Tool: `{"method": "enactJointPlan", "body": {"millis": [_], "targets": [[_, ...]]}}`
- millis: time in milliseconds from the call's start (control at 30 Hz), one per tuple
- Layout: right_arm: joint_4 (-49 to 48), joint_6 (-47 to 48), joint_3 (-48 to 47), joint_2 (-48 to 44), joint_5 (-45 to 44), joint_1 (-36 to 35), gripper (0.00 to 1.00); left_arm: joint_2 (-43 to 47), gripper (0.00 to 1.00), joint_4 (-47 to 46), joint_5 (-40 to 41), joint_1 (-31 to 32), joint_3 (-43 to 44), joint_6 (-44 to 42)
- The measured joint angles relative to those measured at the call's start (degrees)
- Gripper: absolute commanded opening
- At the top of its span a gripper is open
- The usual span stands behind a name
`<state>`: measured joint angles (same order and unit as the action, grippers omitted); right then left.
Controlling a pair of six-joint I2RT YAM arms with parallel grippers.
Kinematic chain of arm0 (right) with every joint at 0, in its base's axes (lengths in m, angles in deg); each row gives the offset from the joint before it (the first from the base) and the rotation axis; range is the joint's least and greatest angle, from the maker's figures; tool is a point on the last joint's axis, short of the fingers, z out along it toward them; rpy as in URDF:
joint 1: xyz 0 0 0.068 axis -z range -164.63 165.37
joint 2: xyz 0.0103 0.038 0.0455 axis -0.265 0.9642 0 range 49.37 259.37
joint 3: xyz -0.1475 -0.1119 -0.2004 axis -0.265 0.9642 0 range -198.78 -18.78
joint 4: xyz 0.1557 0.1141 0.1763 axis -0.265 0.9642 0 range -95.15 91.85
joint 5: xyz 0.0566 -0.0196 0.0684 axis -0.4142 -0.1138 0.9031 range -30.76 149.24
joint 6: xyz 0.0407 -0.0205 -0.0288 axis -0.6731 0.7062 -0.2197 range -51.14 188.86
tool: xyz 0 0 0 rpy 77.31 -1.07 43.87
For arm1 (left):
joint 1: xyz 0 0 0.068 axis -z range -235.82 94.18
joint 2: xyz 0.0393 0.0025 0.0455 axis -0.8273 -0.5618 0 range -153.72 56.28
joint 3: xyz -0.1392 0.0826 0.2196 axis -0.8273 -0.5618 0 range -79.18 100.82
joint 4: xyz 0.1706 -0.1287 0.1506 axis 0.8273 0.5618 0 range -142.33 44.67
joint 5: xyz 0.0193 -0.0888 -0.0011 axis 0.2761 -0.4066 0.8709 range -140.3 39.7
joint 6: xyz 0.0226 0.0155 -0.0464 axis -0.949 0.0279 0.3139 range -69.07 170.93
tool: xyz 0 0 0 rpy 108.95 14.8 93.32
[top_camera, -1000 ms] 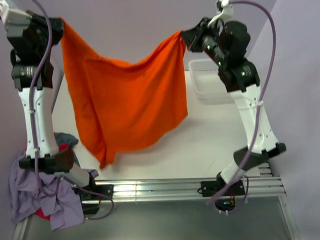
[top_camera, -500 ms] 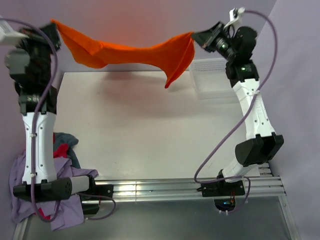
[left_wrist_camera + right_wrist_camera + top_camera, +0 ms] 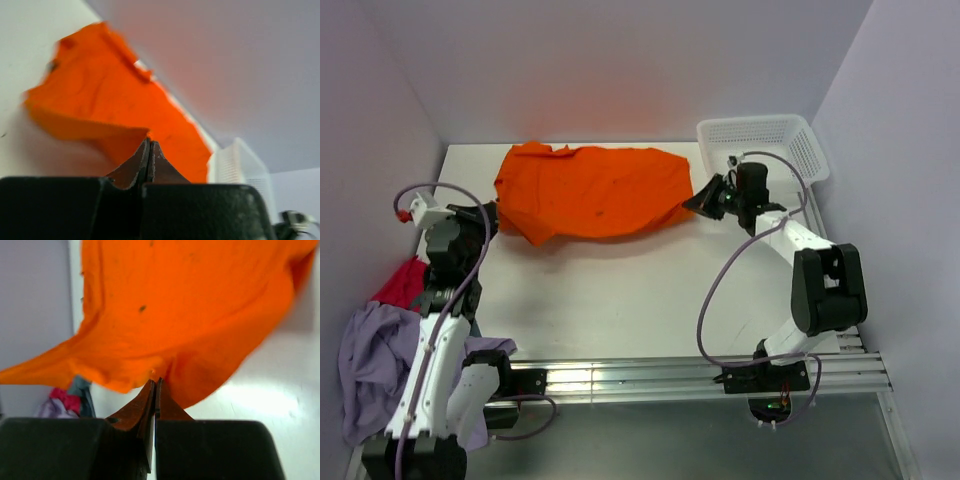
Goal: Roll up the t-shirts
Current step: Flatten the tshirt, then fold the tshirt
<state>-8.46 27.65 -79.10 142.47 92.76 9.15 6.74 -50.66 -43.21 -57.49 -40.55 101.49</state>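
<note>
Your left hand (image 3: 488, 216) is pinching the orange t-shirt (image 3: 595, 190) at the end lying farthest from the white basket (image 3: 760, 135). In the left wrist view its fingers (image 3: 142, 160) are pressing flat together, with a fold of orange cloth running right into their tips. Your right hand (image 3: 704, 199) is gripping the opposite end of the same shirt, the end just beside the basket's near corner. From the right wrist camera, its fingers (image 3: 165, 407) are likewise closing tight against each other, and the fabric is gathering to a point where they meet.

The orange t-shirt is being lowered onto the desk (image 3: 620, 290), stretching away from the basket toward the left arm, lengthwise along the far side. Its surface is rumpling a little, with one sleeve bunching up at the end away from the basket, and a few small dark specks are showing on the cloth.

The basket is sitting at the far corner of the desk, on the right arm's side. Well apart from it, diagonally across at the near corner by the left arm's base, the other shirts are lying in a heap: a lavender t-shirt (image 3: 370, 360) is draping over the desk edge and a red t-shirt (image 3: 400, 285) is peeking out on the heap's farther side. A grey-teal t-shirt (image 3: 80, 387) is showing beside them in the right wrist view only.
</note>
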Motion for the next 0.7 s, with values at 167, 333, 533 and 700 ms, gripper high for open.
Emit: {"method": "enactJointPlan", "body": {"millis": [167,333,533,700], "targets": [[-1.0,3.0,11.5,-6.8,-4.2,-3.7,0.0,14.2,0.0,0.6,0.0,1.0,-3.5,1.8],[0.0,5.3,20.6,-11.2,-7.8,-7.1,0.0,17.8,0.0,9.1,-0.2,1.0,-5.6,1.8],[3.0,7.0,29.0,-20.9,-12.4,-9.8,0.0,24.5,0.0,20.7,0.4,1.0,-5.9,1.7],[4.2,8.2,31.6,-27.0,-15.0,-10.5,0.0,27.7,0.0,26.6,2.0,1.0,-5.7,3.1]]}}
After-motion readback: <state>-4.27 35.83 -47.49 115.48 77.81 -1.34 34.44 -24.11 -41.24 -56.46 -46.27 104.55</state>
